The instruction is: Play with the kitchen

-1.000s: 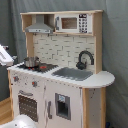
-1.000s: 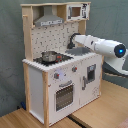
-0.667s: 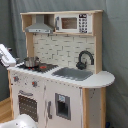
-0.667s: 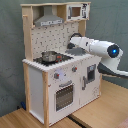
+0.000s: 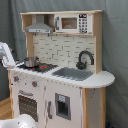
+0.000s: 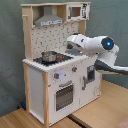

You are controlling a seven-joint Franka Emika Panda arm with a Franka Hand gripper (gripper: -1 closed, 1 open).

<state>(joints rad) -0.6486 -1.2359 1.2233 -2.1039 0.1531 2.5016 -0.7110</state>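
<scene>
Play kitchen [image 5: 62, 75]: a white-and-light-wood toy unit, standing upright in the middle of both exterior views [image 6: 60, 70]; everything below is placed against it.
Floor: light wooden boards [image 6: 30, 117] under the kitchen's base in the second exterior view; a strip of the same wood shows low at the first exterior view's left.
Backdrop: a grey curtain [image 5: 116, 50] hangs behind the kitchen and fills the room's visible background in both exterior views.
Worktop: white, rounded at the end beside the sink [image 5: 75, 73], which is grey and sunk into it.
Tap: black and arched [image 5: 84, 59], at the back of the sink against the tiled backsplash [image 5: 60, 49].
Hob: black with red rings [image 5: 42, 66], on the worktop's other end under the grey hood [image 5: 40, 25].
Pot: a small metal pot [image 6: 48, 56] sits on the hob.
Upper shelf: a toy microwave [image 5: 74, 23] beside the hood.
Front: an oven door [image 6: 64, 95] with knobs above it, and a cupboard door beside it.
Arm: the white Panda arm [image 6: 95, 45] is in front of the kitchen, only overlapping the sink end of the worktop in the second exterior view.
Pincer: its end [image 6: 70, 44] is out in front of the kitchen, away from the backsplash and sink; I cannot tell how far it is open or whether it has hold of anything.
</scene>
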